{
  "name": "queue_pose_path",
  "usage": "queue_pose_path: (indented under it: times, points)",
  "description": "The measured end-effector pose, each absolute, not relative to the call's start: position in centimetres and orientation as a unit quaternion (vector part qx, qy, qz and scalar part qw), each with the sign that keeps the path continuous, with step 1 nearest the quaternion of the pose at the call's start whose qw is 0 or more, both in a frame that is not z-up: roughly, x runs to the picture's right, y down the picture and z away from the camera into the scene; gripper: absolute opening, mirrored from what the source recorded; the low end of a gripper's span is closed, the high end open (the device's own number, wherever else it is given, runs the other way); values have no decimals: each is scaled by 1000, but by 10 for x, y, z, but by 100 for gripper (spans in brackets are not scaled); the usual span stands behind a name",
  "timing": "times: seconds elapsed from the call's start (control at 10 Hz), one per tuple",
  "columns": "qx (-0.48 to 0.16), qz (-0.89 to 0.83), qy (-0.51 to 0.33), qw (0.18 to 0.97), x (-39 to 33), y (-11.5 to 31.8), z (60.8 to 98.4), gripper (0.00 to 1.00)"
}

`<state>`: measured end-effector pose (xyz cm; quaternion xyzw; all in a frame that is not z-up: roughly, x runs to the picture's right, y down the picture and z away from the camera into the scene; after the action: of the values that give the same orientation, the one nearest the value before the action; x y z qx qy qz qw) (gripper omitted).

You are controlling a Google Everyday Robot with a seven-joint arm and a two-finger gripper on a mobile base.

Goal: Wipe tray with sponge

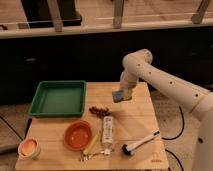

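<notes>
Blue-grey and small, the sponge hangs in the gripper, whose fingers are closed tight on it. It is held clear of the wooden worktop, toward one o'clock from the worktop's centre. The white arm reaches in from the four o'clock side and bends down to that spot.

At ten o'clock on the worktop lies the green tray, flat and with nothing in it. From the tray, the sponge sits out at three o'clock, well apart from the near rim and not yet over it.

Other things lie along the front half: an orange bowl at about seven o'clock, a white remote just beside it near six, a black-headed brush at five, and a small cup at the eight o'clock corner. A dark reddish cluster lies near the centre; it may be dried fruit, but the view is too soft to be sure.

As for progress, picking up the sponge looks done. Everything that counts is left: carrying it across toward nine o'clock, lowering it onto the tray floor, and stroking over that surface. No wiping has begun, as far as this view tells.
</notes>
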<state>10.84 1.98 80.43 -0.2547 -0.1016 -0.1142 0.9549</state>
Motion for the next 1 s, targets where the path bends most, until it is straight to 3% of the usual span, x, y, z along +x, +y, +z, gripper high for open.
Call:
queue_pose_path:
  times: [1.0]
  points:
    - [-240, -196, -119, 943, -3, 10, 797, 3]
